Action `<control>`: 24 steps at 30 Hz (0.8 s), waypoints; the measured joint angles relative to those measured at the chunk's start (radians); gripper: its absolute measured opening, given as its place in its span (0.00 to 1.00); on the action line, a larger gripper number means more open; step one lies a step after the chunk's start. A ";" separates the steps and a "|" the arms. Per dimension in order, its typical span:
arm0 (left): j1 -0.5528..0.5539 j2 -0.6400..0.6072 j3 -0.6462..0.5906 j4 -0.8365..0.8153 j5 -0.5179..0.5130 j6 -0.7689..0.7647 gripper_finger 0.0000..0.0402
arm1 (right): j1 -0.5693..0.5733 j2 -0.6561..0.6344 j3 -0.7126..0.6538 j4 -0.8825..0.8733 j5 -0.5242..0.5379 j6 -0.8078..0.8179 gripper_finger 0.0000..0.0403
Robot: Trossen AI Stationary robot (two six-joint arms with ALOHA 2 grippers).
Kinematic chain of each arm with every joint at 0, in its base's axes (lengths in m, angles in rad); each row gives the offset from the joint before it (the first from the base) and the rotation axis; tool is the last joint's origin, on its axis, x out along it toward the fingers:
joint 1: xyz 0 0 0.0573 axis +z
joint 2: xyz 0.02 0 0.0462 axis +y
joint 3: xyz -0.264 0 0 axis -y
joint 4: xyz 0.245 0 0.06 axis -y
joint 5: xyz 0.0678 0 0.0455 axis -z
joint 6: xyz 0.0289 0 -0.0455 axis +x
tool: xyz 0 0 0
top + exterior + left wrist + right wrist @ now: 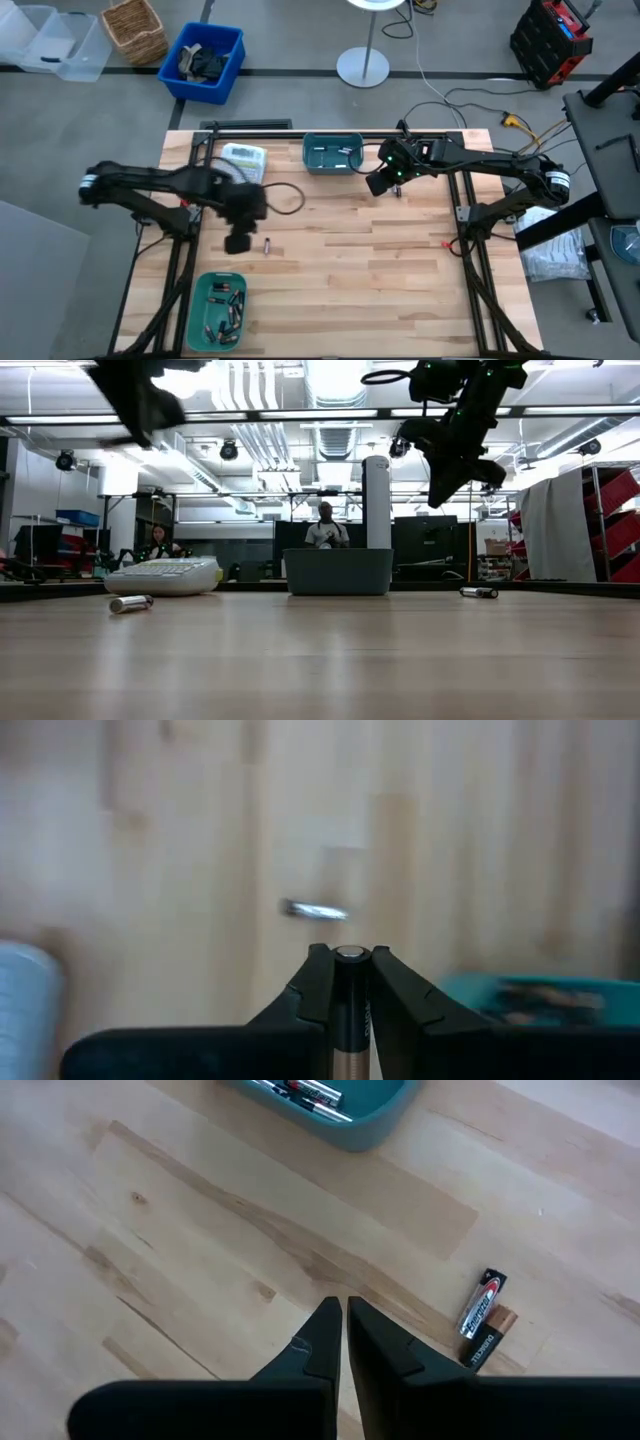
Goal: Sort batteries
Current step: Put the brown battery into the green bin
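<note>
My left gripper (238, 241) (349, 965) hangs over the table's left middle, shut on one battery (349, 1020). Another silvery battery (267, 246) (315, 910) (130, 603) lies on its side on the wood just to the gripper's right. A teal bin (196, 318) at the near left holds several batteries. A second teal bin (332, 166) (372, 1125) at the far middle holds a few. My right gripper (380, 183) (343, 1315) hovers shut and empty near that bin. A black-and-copper battery (482, 1320) (478, 592) lies on the table beside it. My left gripper pinches the battery between its two fingers, and the battery lies along them. Its silvery end (349, 954) shows right at the fingertips. The fingers point down at the table. The battery is held clear of the wood.
A white label-maker (245, 160) (165, 575) sits at the far left of the table, with a dark cable loop (290, 198) beside it. The wooden table top (400, 280) stretches bare toward the near right. People sit in the room beyond the far edge.
</note>
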 joint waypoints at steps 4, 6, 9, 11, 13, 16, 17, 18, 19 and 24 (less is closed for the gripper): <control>-0.100 -0.129 -0.028 -0.021 0.096 -0.126 0.05 | 0.000 0.000 0.000 0.013 0.001 -0.013 0.03; -0.181 -0.178 -0.032 -0.023 0.133 -0.196 0.05 | 0.000 0.000 0.000 0.022 0.004 -0.019 0.03; -0.324 -0.228 -0.037 -0.024 0.136 -0.318 0.05 | 0.000 0.000 0.000 0.021 0.019 -0.024 0.03; -0.426 -0.244 -0.044 -0.023 0.135 -0.406 0.05 | 0.000 0.000 0.000 0.021 0.026 -0.034 0.03; -0.529 -0.247 -0.052 -0.013 0.130 -0.490 0.05 | -0.001 0.000 0.000 0.021 0.027 -0.036 0.03; -0.658 -0.233 -0.073 0.036 0.108 -0.571 0.05 | -0.003 0.000 0.000 0.021 0.027 -0.036 0.03; -0.694 -0.225 -0.083 0.055 0.098 -0.591 0.05 | -0.003 0.000 0.000 0.022 0.027 -0.039 0.03; -0.723 -0.216 -0.097 0.080 0.087 -0.605 0.05 | -0.004 0.000 0.000 0.022 0.027 -0.042 0.03; -0.746 -0.208 -0.114 0.109 0.075 -0.613 0.06 | -0.005 0.000 0.000 0.022 0.028 -0.045 0.03; -0.786 -0.160 -0.197 0.258 0.061 -0.617 0.06 | -0.005 0.000 0.000 0.027 0.044 -0.051 0.03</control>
